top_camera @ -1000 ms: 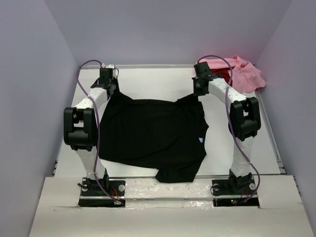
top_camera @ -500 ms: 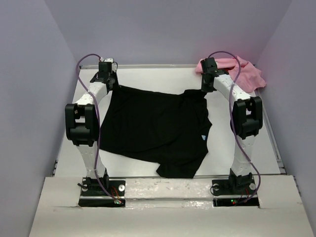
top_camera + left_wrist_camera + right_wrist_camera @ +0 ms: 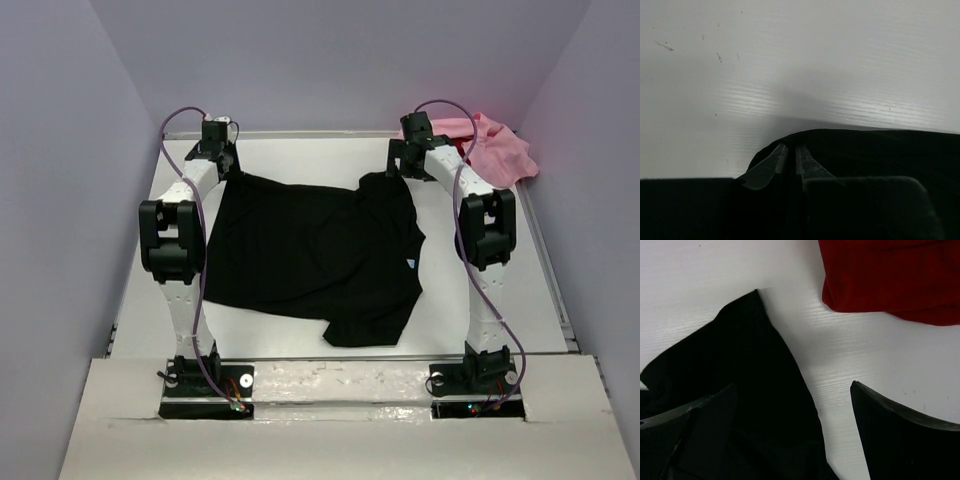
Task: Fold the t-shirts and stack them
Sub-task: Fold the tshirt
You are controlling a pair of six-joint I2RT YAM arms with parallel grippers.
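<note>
White table [image 3: 300, 150], lavender walls [image 3: 60, 200]: black t-shirt [image 3: 300, 250] spread mid-table, pink t-shirt [image 3: 505, 150] and red t-shirt [image 3: 890, 275] heaped at far right corner; no container in view. Left hand [image 3: 790, 150] narrow at the shirt's far left corner, grip on cloth not tellable; right hand [image 3: 794, 386] wide, empty, above its far right corner. Risk: a one-sided pull would skew the shirt, or the right hand snags the nearby red one.

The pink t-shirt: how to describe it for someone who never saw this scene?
On the white table, look at the far right corner. The pink t-shirt lies there crumpled, light pink, unlike the black t-shirt spread across the middle.
</note>
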